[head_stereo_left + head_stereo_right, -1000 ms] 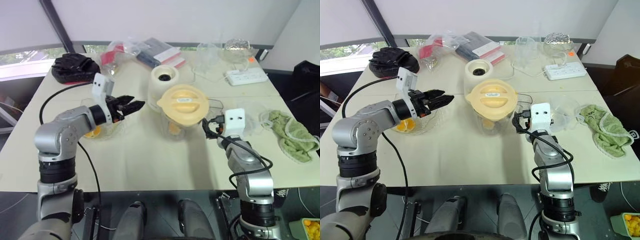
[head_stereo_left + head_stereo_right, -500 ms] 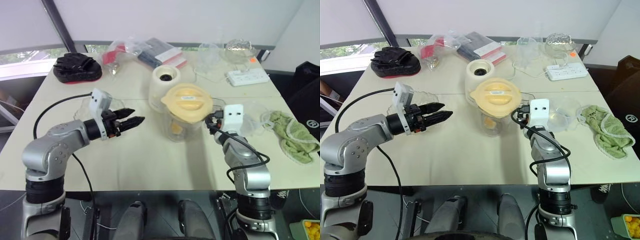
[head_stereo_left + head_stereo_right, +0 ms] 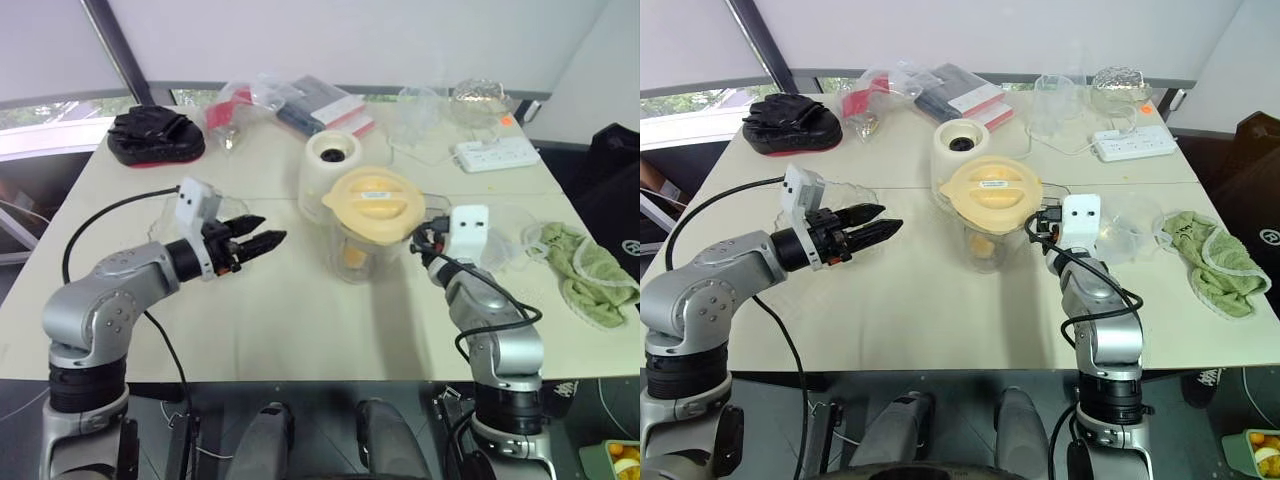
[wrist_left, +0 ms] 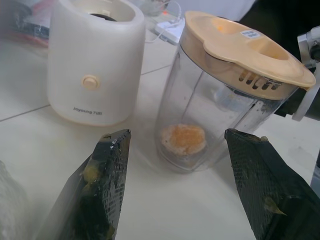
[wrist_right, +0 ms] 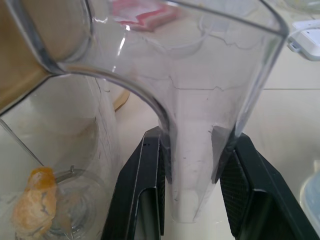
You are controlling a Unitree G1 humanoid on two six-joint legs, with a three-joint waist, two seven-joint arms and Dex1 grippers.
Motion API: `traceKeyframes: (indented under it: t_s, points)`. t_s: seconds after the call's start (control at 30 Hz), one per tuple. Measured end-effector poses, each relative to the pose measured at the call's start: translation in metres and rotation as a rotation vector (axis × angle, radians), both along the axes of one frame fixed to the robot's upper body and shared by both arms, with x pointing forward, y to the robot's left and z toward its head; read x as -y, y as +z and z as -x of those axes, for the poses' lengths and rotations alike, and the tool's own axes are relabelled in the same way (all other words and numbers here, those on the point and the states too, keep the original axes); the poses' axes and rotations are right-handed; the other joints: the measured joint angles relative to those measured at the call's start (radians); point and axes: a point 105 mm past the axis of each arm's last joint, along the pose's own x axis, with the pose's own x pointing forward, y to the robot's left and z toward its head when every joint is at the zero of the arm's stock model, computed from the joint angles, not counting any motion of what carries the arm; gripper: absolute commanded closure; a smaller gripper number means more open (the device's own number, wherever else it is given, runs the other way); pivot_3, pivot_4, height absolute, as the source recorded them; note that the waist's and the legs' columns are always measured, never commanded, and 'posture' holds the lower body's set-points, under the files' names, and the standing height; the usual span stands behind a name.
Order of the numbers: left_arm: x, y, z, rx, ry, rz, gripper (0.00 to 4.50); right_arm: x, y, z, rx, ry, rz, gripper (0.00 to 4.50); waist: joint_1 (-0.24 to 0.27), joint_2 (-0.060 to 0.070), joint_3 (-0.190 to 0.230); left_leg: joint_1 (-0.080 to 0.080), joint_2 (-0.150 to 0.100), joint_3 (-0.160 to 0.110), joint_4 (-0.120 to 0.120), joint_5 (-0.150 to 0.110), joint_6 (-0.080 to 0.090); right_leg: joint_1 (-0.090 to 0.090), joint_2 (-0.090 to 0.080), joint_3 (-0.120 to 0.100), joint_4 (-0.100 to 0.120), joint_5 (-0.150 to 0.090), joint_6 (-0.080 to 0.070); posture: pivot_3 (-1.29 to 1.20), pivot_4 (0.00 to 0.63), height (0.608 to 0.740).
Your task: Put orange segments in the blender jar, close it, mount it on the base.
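Jar: the clear blender jar (image 4: 215,115) is set upright on the table (image 3: 300,310), just in front of the white base (image 4: 92,60) and not mounted on it; a yellow lid (image 3: 375,204) is fitted on top.
Contents: one orange segment (image 4: 183,139) is seen at the bottom.
Right gripper (image 5: 190,139): clamped on the jar's clear handle (image 5: 200,100).
Left gripper (image 3: 258,231): about half open, empty, held left of the jar and apart from it.
Surface: cream; a green cloth (image 3: 590,275) is laid at the right, a power strip (image 3: 495,153) at the back.
Room: pale blinds (image 3: 350,40) are seen behind.

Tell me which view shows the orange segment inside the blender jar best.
The left wrist view: the orange segment lies centred at the bottom of the clear blender jar. The right wrist view shows it off-centre, through glass; the eye views show a small patch under the lid.
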Motion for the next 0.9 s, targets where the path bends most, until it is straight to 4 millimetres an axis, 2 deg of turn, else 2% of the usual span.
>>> traceKeyframes:
  t_s: [0.07, 0.13, 0.3, 0.5, 0.57, 0.73, 0.9]
  points:
    - [0.002, -0.002, 0.005, -0.005, -0.022, 0.012, 1.40, 0.004, 0.009, -0.002, 0.005, -0.026, 0.003, 3.61, -0.001, 0.000, 0.000, 0.000, 0.000, 0.000, 0.000, 0.000, 0.000, -0.001, 0.000, 0.000, 0.000, 0.000, 0.000, 0.00, 0.150, 0.740]
    - [0.009, -0.005, 0.017, -0.014, -0.074, 0.032, 1.40, 0.010, 0.027, -0.006, 0.033, -0.052, 0.011, 3.61, -0.006, 0.001, 0.000, -0.001, 0.000, 0.001, -0.001, 0.000, 0.000, -0.002, 0.000, 0.001, 0.000, 0.000, 0.000, 0.00, 0.150, 0.740]
    - [0.014, -0.012, 0.039, -0.019, -0.142, 0.022, 1.40, 0.010, 0.095, -0.021, 0.151, -0.076, 0.017, 3.61, -0.023, 0.001, 0.001, -0.001, 0.001, 0.001, -0.001, 0.000, 0.000, -0.002, 0.000, 0.000, 0.000, 0.000, -0.001, 0.00, 0.150, 0.740]
    - [0.014, -0.016, 0.039, -0.002, -0.114, 0.020, 1.40, 0.012, 0.175, -0.038, 0.227, -0.086, 0.033, 3.61, -0.025, 0.001, 0.001, -0.001, 0.001, 0.002, -0.001, 0.000, 0.000, -0.002, 0.000, 0.000, 0.000, 0.000, -0.001, 0.00, 0.150, 0.740]
    - [0.015, -0.018, 0.038, -0.001, -0.108, 0.021, 1.40, 0.012, 0.189, -0.044, 0.226, -0.088, 0.022, 3.61, -0.025, 0.001, 0.001, -0.001, 0.001, 0.002, -0.002, 0.000, 0.000, -0.002, 0.000, 0.001, 0.000, 0.000, -0.001, 0.00, 0.150, 0.740]
    - [0.014, -0.019, 0.036, 0.015, -0.073, 0.026, 1.40, -0.009, 0.218, -0.065, 0.196, -0.056, 0.005, 3.61, -0.031, 0.002, 0.001, -0.001, 0.002, 0.003, -0.003, 0.000, 0.000, -0.004, 0.000, 0.001, 0.000, 0.001, -0.001, 0.00, 0.150, 0.740]
    - [0.010, -0.025, 0.034, 0.004, -0.026, 0.036, 1.40, -0.060, 0.234, -0.092, 0.203, 0.012, 0.007, 3.61, -0.042, 0.002, 0.001, -0.001, 0.002, 0.005, -0.003, 0.000, 0.000, -0.005, 0.000, 0.002, 0.000, 0.001, -0.001, 0.00, 0.150, 0.740]
